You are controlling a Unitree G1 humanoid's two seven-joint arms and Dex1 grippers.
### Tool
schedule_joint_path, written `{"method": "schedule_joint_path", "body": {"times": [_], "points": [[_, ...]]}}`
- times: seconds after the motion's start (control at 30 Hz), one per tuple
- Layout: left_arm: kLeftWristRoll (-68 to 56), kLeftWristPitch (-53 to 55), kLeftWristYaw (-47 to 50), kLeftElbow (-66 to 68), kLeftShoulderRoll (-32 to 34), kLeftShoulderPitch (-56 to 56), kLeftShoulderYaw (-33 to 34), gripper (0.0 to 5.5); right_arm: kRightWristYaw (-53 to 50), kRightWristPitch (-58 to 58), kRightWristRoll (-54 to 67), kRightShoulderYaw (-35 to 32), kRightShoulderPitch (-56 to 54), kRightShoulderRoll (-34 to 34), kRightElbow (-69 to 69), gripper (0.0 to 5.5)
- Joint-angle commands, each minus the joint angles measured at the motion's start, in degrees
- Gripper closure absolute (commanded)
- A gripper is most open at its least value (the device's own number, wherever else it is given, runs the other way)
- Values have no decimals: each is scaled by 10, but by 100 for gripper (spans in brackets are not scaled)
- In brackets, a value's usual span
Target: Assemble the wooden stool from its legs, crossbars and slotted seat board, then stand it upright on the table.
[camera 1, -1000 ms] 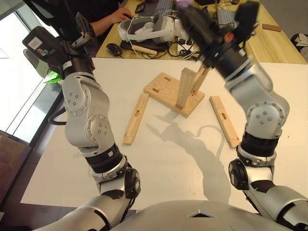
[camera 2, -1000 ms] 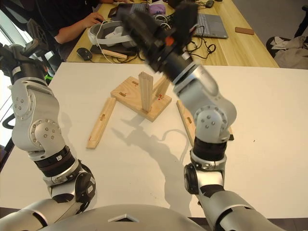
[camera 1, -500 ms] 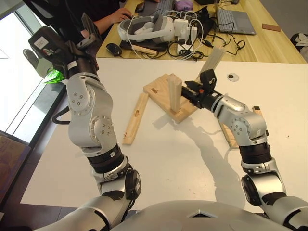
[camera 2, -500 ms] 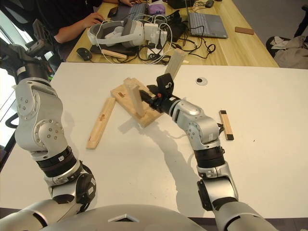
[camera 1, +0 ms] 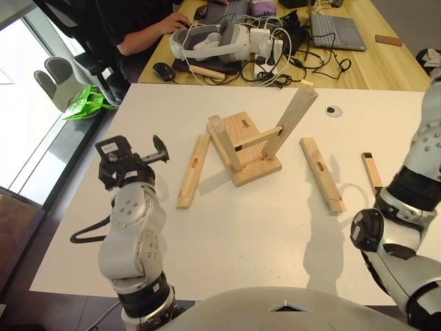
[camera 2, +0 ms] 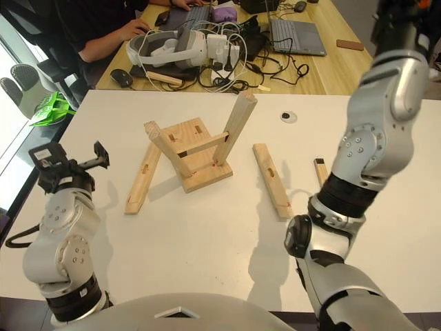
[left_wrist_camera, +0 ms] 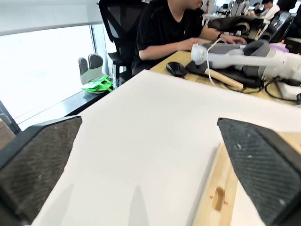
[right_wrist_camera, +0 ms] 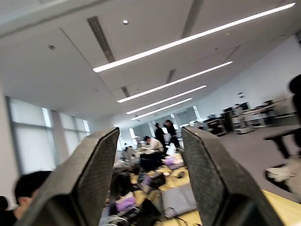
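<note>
Left gripper [left_wrist_camera: 149,155] and right gripper [right_wrist_camera: 151,181] both gape empty. Best grasp the leg [camera 1: 193,169] at nine o'clock of the seat [camera 1: 242,128] mid-length.

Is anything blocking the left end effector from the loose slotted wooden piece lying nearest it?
Nothing visible. Only bare white table lies between the open left end effector and the slotted wooden piece, which lies flat on the left of the half-built stool.
</note>
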Motion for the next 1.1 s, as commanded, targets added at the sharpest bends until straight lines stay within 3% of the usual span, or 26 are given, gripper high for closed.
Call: {"method": "schedule_joint_path", "body": {"times": [0.03, 0.17, 0.3, 0.43, 0.7, 0.8, 1.07, 1.1], "points": [[28, 26, 6, -19, -9, 3, -40, 10, 51, 130, -7, 38, 152, -30, 38, 305], [53, 21, 10, 24, -10, -60, -47, 10, 103, 159, 17, 87, 200, 1, 25, 305], [84, 14, 13, 75, -4, -114, -47, 10, 119, 119, 9, 127, 142, 44, 101, 305], [112, 28, 16, 97, -19, -133, -93, 10, 122, 97, 7, 158, 108, 92, 150, 305], [118, 29, 66, 142, -166, -190, -177, 10, 133, 224, 83, 251, 164, 187, -15, 305], [103, 27, 70, 141, -184, -173, -189, 10, 130, 240, 82, 253, 170, 191, -35, 305], [70, 25, 33, 86, -102, -105, -105, 10, 103, 205, 50, 185, 154, 158, -15, 305], [63, 24, 29, 84, -99, -104, -94, 33, 103, 204, 50, 183, 156, 159, -18, 308]]}}
